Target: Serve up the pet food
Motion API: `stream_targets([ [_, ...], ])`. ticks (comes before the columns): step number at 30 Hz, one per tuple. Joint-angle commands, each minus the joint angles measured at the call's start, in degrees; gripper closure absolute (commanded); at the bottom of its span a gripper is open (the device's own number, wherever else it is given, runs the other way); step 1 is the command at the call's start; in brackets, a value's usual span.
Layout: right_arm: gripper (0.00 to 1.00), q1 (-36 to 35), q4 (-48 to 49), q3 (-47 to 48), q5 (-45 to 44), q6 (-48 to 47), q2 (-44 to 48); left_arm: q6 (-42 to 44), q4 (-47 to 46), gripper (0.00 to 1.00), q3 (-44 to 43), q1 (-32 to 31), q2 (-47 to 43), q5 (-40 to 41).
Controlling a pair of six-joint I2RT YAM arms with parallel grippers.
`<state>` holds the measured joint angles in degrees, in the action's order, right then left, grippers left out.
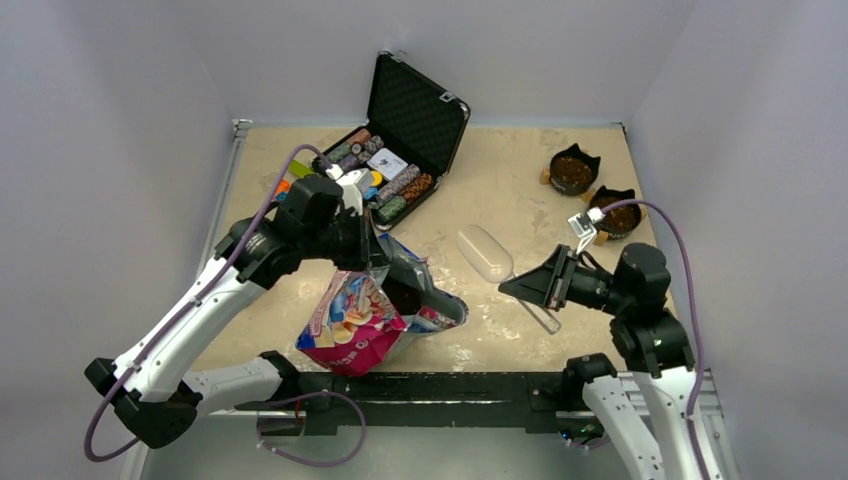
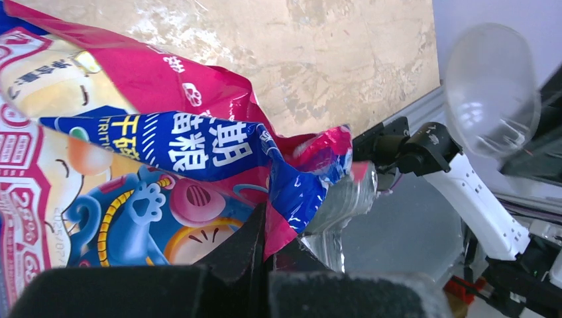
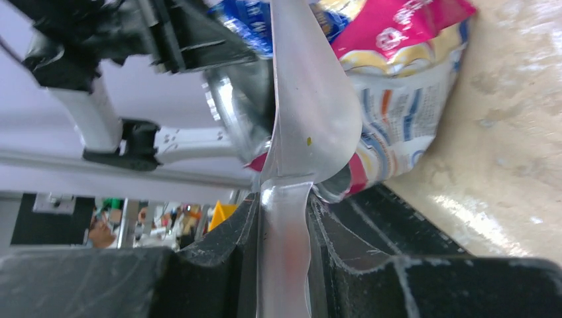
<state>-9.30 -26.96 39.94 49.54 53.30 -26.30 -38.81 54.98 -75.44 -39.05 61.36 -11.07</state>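
While your left gripper point(image 1: 371, 255) pinched the rim of the pink-edged pet food bag point(image 1: 352, 325), propping its mouth open toward the right, your right gripper point(image 1: 540, 287) was clamped on the handle of the clear plastic scoop point(image 1: 486, 254). The scoop looked empty and hung near the bag's mouth, between it and the two cat-eared bowls point(image 1: 554, 168), both of which held brown kibble point(image 1: 574, 175). The bag's inside showed only dark. I judged you were at the scooping step. Next you would have needed to tip the scoop down into the mouth, dig in, and lift it level.
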Motion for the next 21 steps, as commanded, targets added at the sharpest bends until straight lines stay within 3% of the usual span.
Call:
stream_targets([
  [1,1.00,-4.1,-25.8,13.0,1.9,-13.8,-10.5,-3.8,-4.2,1.00,-1.5,0.1,3.2,-3.8],
  [3,1.00,-7.7,-34.8,19.3,-0.7,-19.0,-16.9,-5.0,-4.8,1.00,-1.6,0.0,3.5,-5.3],
  [5,1.00,-12.2,-37.8,24.6,-3.1,-20.8,-21.4,-6.1,-5.3,1.00,-1.1,0.0,3.4,-6.7],
  [15,1.00,-31.7,-30.3,33.4,-7.9,-15.7,-37.9,-7.4,-4.3,1.00,-0.3,0.0,0.2,-7.3],
  [21,1.00,-41.2,-47.0,50.2,-36.4,-15.9,-54.0,-7.4,-6.3,1.00,-0.1,0.0,-2.0,-8.5],
])
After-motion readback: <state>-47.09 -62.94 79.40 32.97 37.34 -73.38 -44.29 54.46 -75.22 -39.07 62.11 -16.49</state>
